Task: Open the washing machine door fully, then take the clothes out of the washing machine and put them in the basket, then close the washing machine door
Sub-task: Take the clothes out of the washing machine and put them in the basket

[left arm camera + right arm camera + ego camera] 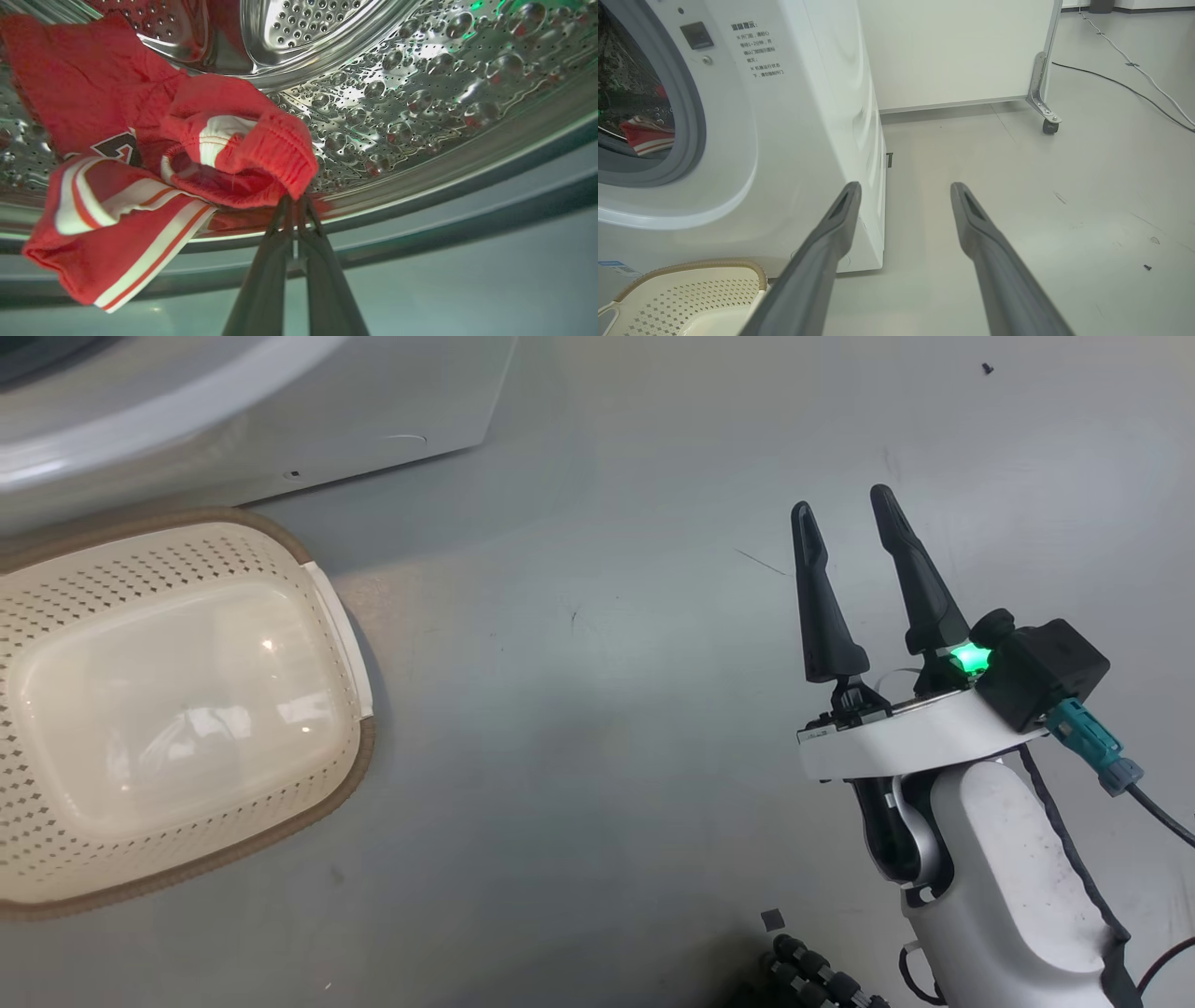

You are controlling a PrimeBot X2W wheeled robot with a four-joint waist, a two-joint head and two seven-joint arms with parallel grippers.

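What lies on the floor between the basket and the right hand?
Nothing: in the head view, bare grey floor separates the basket and the right hand.

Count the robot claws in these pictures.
2. The left claw is in the washing machine, shut on the red clothes; the right claw hangs open over the floor, right of the basket.

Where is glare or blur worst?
Head view: light glare on the glossy bottom of the basket, soft shadow to its right. Left wrist view: specular highlights over the drum, green tint top right, left gripper jaws blurred up close. Right wrist view: wide-angle curves the washer edge; evenly lit.
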